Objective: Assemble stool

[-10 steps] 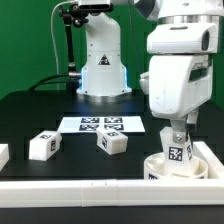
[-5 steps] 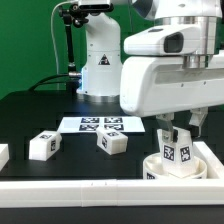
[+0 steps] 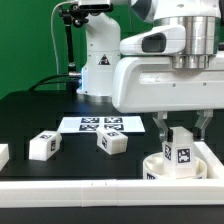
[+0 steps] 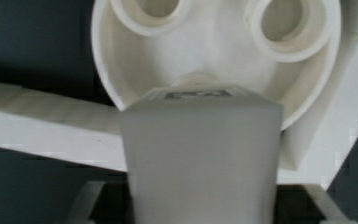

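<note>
Stool leg (image 3: 180, 150) is standing upright on the round seat (image 3: 154, 170) at the near edge of the table (image 3: 30, 115), toward the exterior view's right. You are holding it there with the gripper (image 3: 183, 130), whose jaws are clenching the block from both sides near its top. You are keeping this leg vertical because its lower end appears to be meeting a socket in the seat. In the wrist view, the held leg (image 4: 202, 150) is covering one part of the seat (image 4: 194, 65), while two round sockets (image 4: 286, 25) are lying open beyond it.

The seat is sitting tight in the corner of the white rim bar (image 3: 100, 190), which is probably bracing it while you are fastening. One loose leg (image 3: 42, 146) and a second loose leg (image 3: 112, 143) are lying near the marker board (image 3: 100, 125), well apart from the seat, waiting for their turn. Judging from this, you are working through the first fastening, so avoid tilting the block, since a tilted leg is likely to jam.
</note>
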Motion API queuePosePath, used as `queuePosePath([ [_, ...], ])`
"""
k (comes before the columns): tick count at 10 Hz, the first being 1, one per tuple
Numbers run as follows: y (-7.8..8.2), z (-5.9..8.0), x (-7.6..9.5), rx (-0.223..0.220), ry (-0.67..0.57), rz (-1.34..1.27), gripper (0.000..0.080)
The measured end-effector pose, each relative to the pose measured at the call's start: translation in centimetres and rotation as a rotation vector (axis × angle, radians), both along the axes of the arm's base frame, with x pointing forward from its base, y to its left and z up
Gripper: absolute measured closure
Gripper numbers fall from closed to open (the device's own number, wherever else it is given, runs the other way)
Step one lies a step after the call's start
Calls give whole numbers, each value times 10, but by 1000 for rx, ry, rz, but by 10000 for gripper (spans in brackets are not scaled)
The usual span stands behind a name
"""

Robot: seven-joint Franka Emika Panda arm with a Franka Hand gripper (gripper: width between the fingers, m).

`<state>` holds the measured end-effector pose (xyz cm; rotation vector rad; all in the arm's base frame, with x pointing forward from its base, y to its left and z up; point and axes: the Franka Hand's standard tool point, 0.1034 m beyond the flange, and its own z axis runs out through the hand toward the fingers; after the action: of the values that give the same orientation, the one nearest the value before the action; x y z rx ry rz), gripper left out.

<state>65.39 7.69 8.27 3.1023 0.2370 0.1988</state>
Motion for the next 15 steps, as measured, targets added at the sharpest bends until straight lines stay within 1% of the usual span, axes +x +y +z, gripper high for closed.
queuePosePath([
  [2, 1, 0, 0, 16, -1, -113, 461],
  [3, 2, 0, 0, 33, -1, -201, 461],
  [6, 3, -1, -1, 102, 9, -473, 461],
  [10, 8, -2, -2, 146, 15, -790, 461],
  [12, 8, -2, -2, 157, 15, -887, 461],
  [15, 8, -2, -3, 194, 27, -1077, 461],
])
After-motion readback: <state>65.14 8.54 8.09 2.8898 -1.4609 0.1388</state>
